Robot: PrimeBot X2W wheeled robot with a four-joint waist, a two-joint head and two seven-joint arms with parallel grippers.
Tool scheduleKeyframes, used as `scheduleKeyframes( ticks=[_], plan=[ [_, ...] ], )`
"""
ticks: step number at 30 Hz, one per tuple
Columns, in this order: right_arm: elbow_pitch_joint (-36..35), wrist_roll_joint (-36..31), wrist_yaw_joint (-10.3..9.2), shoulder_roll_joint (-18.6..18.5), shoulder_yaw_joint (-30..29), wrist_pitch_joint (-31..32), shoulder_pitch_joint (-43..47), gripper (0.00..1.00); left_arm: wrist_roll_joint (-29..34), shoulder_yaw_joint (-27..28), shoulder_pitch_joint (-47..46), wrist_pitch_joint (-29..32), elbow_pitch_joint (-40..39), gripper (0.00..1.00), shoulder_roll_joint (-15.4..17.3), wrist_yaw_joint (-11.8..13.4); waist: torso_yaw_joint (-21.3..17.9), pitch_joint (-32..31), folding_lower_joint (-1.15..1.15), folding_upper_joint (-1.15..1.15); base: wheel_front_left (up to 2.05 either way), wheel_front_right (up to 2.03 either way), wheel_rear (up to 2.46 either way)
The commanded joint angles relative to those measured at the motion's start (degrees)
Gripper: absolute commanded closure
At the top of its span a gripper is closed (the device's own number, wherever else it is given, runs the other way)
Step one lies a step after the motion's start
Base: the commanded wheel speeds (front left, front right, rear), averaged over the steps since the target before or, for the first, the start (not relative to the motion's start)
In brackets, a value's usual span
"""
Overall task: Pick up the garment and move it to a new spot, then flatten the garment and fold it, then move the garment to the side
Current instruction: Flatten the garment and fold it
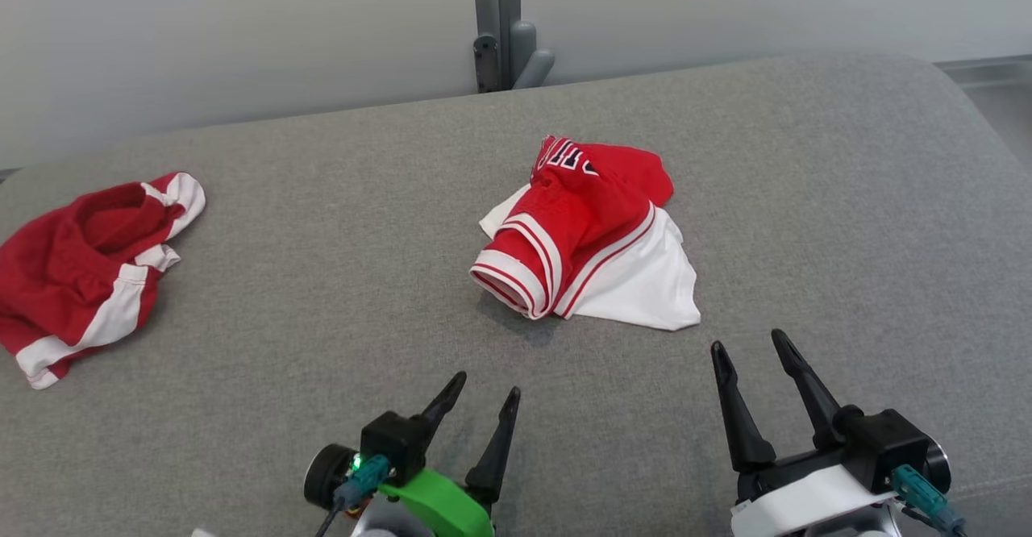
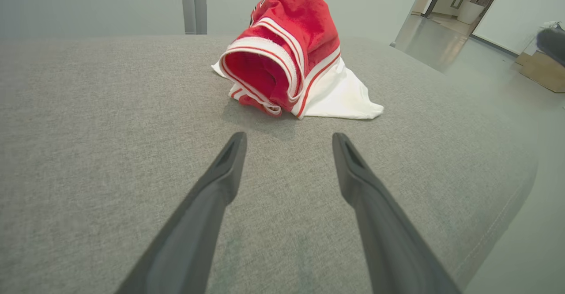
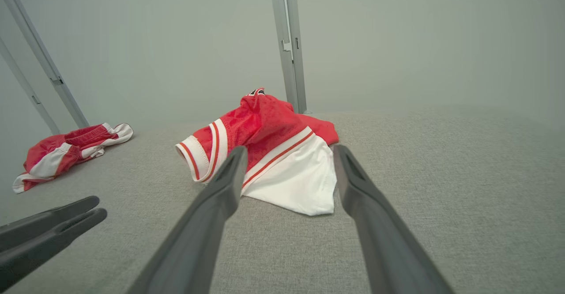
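- Left end effector (image 1: pixel 486 388): released, fingers spread wide, nothing between them; it hovers low over the table (image 1: pixel 322 295).
- Right end effector (image 1: pixel 748 343): likewise released and empty, fingers pointing up the table.
- The garment (image 1: pixel 580 231) lies crumpled mid-table, ahead of both: forward and slightly right of the left one, forward and left of the right one.
- Its white corner lies just beyond the right fingertips, so the right arm looks nearer; the red hemmed opening faces the left arm, a little further off.
- Its long axis runs from the lettered far end toward the near-left hem, with the white panel fanning out to the near right.
- Count: two end effectors, two red-and-white garments, the second garment (image 1: pixel 81 271) well apart at the far left edge, and one grey post (image 1: pixel 496 21) behind.
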Motion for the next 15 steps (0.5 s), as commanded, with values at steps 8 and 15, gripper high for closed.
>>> scheduleKeyframes(
  ticks=[8, 15],
  plan=[
    [0.1, 0.1, -0.04, -0.1, 0.1, 0.0, -4.0, 0.00, -1.3, -5.1, -10.1, 0.0, 8.5, 0.00, 0.3, -0.3, -6.6, 6.8, 0.00, 0.00, 0.00, 0.00, 0.00],
    [0.1, 0.9, -0.04, -0.1, 0.8, 0.0, -5.9, 0.00, -5.5, -5.3, -14.9, 0.0, 12.0, 0.00, 0.3, 0.6, -9.4, 8.9, 0.00, 0.00, 0.00, 0.00, 0.00]
  ],
)
